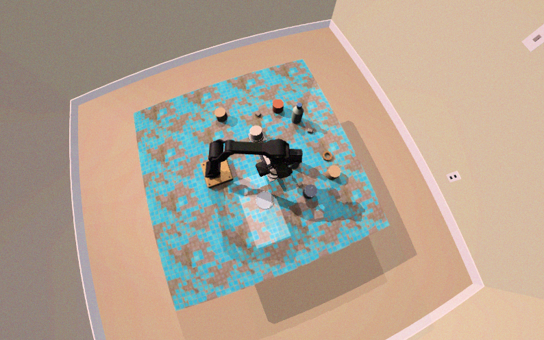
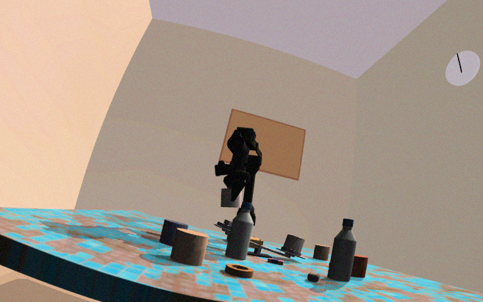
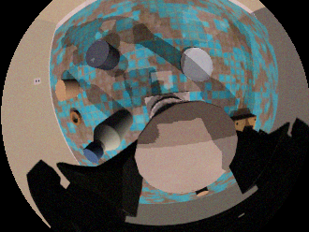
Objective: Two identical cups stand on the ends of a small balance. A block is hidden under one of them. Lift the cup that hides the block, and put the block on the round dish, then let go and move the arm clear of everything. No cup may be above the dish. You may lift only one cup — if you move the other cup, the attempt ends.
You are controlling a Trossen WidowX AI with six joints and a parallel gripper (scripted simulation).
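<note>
My gripper [image 1: 273, 169] [image 2: 233, 193] [image 3: 179, 134] is shut on one grey-white cup [image 2: 227, 198] [image 3: 187, 164], held upright well above one end of the balance [image 2: 271, 249] [image 3: 183, 95]. The other cup [image 1: 256, 131] [image 2: 293, 243] stands on the opposite end, which sits lower; the beam is tilted. A small dark shape [image 2: 227, 222] shows on the raised end under the held cup; I cannot tell whether it is the block. The held cup hides much of that end in the wrist view. The pale round dish [image 1: 264, 200] [image 3: 197, 64] lies apart from the balance, with no cup above it.
A grey bottle [image 2: 239, 240] [image 3: 110, 137] stands near the balance. A dark blue cylinder [image 1: 309, 191] [image 2: 172, 231] [image 3: 98, 54], a tan cylinder [image 1: 334, 171] [image 2: 190, 247] and a ring [image 2: 236, 274] are nearby. Another bottle [image 1: 297, 114] [image 2: 342, 259] stands beside a red cylinder [image 1: 277, 105] [image 2: 360, 266].
</note>
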